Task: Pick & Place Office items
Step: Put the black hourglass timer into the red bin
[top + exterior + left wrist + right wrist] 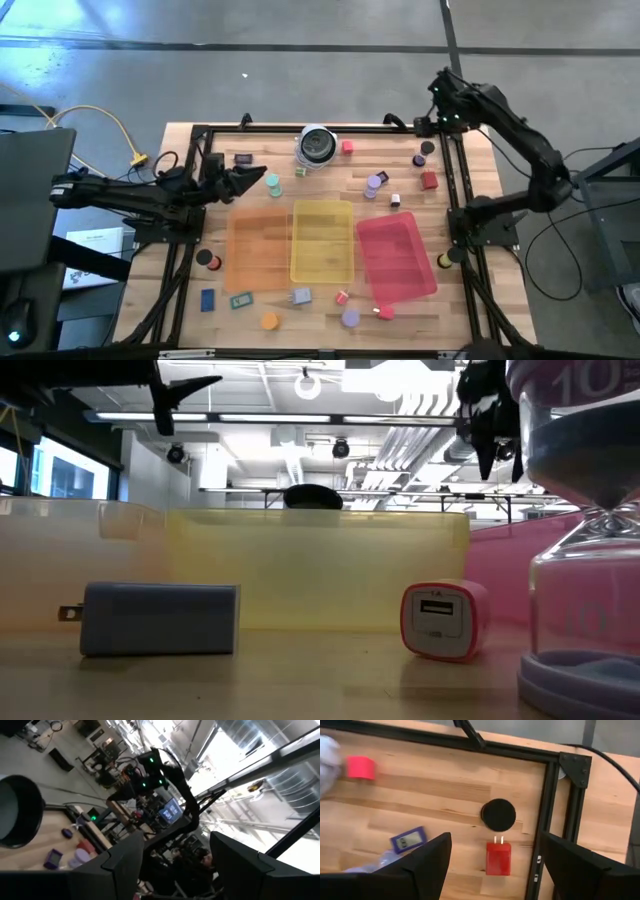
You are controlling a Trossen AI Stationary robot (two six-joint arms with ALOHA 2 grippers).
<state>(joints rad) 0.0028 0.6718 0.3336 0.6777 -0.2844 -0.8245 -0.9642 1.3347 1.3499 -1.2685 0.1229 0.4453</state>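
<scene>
Left gripper: the left gripper [262, 176] hangs over the back left of the table [270, 305], fingers parted and holding nothing, tips pointing toward the teal disc [273, 181] just beside them
Left wrist: its two dark fingers [125, 865] stand apart with only room showing between them
Right gripper: the right gripper [440, 85] is up at the back right corner, above the black frame [461, 170], fingers spread and empty
Right wrist: looking down between the open fingers we see a black disc [498, 815] and a red plug block [498, 858] just beside it, not touching, both close to the frame rail; a small purple piece [408, 839] lies farther off, and a pink-red block [360, 767] well apart from them
Trays: orange tray [258, 250], yellow tray [322, 240] and red tray [396, 256] sit side by side in the middle of the table
Office items: scattered all round the trays, none held; a grey charger [160, 618] and a pink-rimmed charger [443, 620] stand on the wood in front of the yellow tray, apart from each other
Hourglass: a purple-based sand timer [585, 550] sits close to the low camera
Round object: silver-and-black, at the back centre [317, 145]
</scene>
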